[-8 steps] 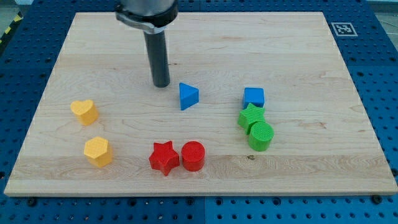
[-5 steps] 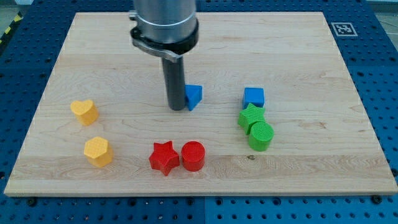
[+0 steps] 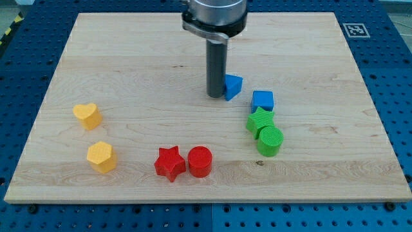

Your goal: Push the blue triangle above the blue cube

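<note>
The blue triangle (image 3: 233,86) lies on the wooden board, up and to the left of the blue cube (image 3: 262,100), with a small gap between them. My tip (image 3: 215,96) stands right against the triangle's left side and hides its left edge. The rod rises from there to the view's top.
A green star (image 3: 260,120) and a green cylinder (image 3: 270,140) sit just below the blue cube. A red star (image 3: 170,163) and a red cylinder (image 3: 199,161) lie at the bottom middle. A yellow heart (image 3: 86,115) and a yellow hexagon (image 3: 101,156) lie at the left.
My tip came to the triangle's left side, then moved right and slightly toward the far edge. It pushed the blue triangle right, close to the blue cube. The other blocks stayed put.
</note>
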